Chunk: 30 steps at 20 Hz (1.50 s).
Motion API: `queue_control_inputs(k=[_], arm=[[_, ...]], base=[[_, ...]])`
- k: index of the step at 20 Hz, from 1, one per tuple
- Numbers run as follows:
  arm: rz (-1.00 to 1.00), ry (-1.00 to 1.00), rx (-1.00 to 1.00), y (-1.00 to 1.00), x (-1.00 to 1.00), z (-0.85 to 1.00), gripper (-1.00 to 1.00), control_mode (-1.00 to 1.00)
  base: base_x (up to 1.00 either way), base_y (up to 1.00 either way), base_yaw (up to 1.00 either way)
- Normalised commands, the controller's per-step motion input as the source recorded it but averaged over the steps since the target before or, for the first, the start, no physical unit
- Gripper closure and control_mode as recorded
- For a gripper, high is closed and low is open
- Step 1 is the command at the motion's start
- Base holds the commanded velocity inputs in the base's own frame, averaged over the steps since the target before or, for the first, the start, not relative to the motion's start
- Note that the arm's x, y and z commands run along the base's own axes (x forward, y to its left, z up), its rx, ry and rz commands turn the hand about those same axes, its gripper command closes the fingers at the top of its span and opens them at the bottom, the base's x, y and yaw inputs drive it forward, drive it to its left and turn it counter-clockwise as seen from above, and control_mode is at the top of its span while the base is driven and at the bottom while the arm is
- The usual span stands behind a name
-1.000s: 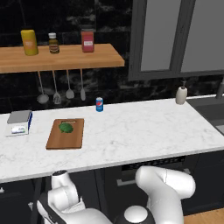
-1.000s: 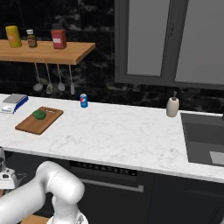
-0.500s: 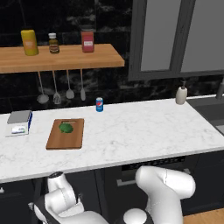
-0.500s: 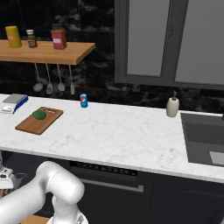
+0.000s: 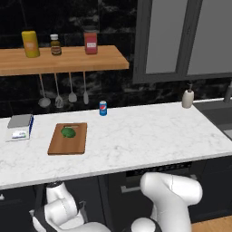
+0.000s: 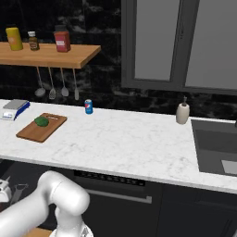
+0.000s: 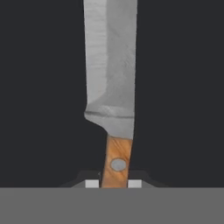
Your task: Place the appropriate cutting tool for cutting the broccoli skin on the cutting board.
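- The gripper is clamping the knife by its wooden handle, blade running sideways across the hand's axis.
- Farther off — up on the bench — the cutting board is carrying the broccoli.

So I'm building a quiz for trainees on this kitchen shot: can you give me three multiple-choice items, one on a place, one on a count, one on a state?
1. Where is the broccoli?
A. on the cutting board
B. on the wooden shelf
C. in the sink

2. How many containers stand on the wooden shelf?
A. one
B. three
C. five

3. What are the jaws of the gripper doing?
A. open, with nothing between them
B. shut on the blue can
C. shut on the knife

Answers:
1 A, the green lump lies on the brown board.
2 B, a yellow jar, a small dark bottle and a red jar.
3 C, the hand view shows the wooden handle between the tips.
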Motion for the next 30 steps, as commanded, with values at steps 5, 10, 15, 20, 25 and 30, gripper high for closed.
queue_control_inputs(k=[5,10,15,20,25,30], arm=[[-0.16,-0.12,0.03,-0.38,-0.20,0.69,1.00,-1.00],[-0.18,-0.05,0.05,-0.37,-0.40,0.82,1.00,-1.00],[-0.13,0.00,0.08,-0.27,-0.62,0.67,1.00,-1.00],[-0.08,-0.11,0.04,-0.32,-0.68,0.74,1.00,-1.00],[-0.07,-0.15,0.03,-0.30,-0.59,0.73,1.00,-1.00],[-0.18,-0.12,0.00,-0.23,-0.06,0.83,1.00,-1.00]], base=[[0.00,0.00,0.00],[0.00,0.00,0.00],[0.00,0.00,0.00],[0.00,0.00,0.00],[0.00,0.00,0.00],[0.00,0.00,0.00]])
